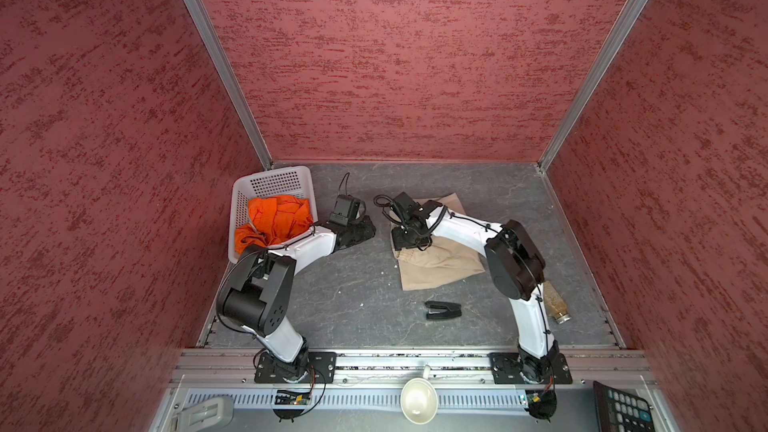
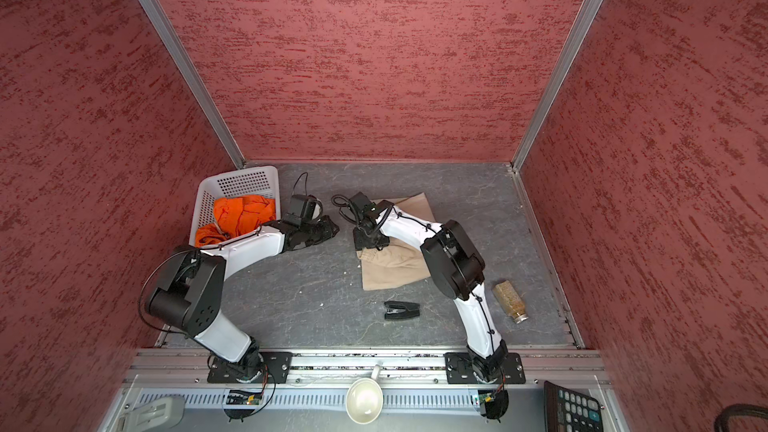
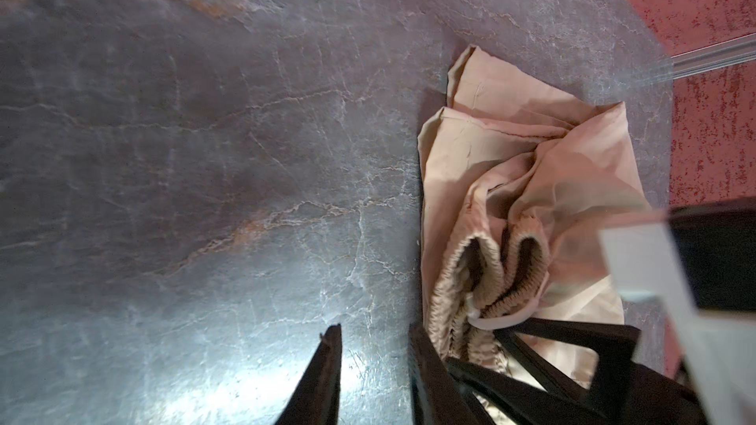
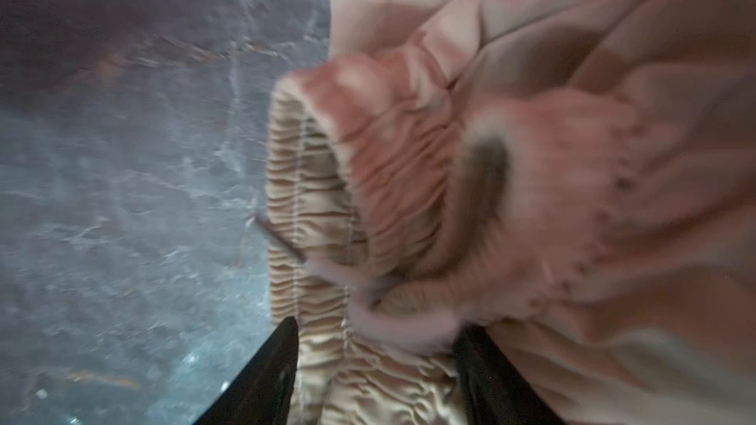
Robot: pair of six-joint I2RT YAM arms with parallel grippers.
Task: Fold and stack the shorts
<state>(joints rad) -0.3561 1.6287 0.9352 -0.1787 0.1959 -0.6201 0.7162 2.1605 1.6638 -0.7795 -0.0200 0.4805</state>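
Beige shorts lie on the tabletop, right of centre and partly under the right arm. The cloth is mostly flat but bunched and wrinkled at the gathered waistband. The waistband end faces the tabletop's middle. A white drawstring loops out of it.

Right gripper is down at that waistband with its jaws spread wide. The elastic lies between the two fingers and is not pinched. The right wrist view is blurry, so I can't tell if a pad touches cloth.

Left gripper sits low near the tabletop's centre, just beside the waistband and the right gripper. Its jaws are parted with only bare tabletop between them, holding nothing.

Orange shorts are crumpled in the white perforated basket at the far left corner. They lie within the basket's near rim. They are well apart from the beige pair, so nothing is stacked.

A small black clip-like tool lies toward the near edge, near the beige shorts' closest corner but clear of them. A jar lies on its side near the right edge.

Off the tabletop, on the front ledge, there is a white cup in the middle and a calculator at the right end.
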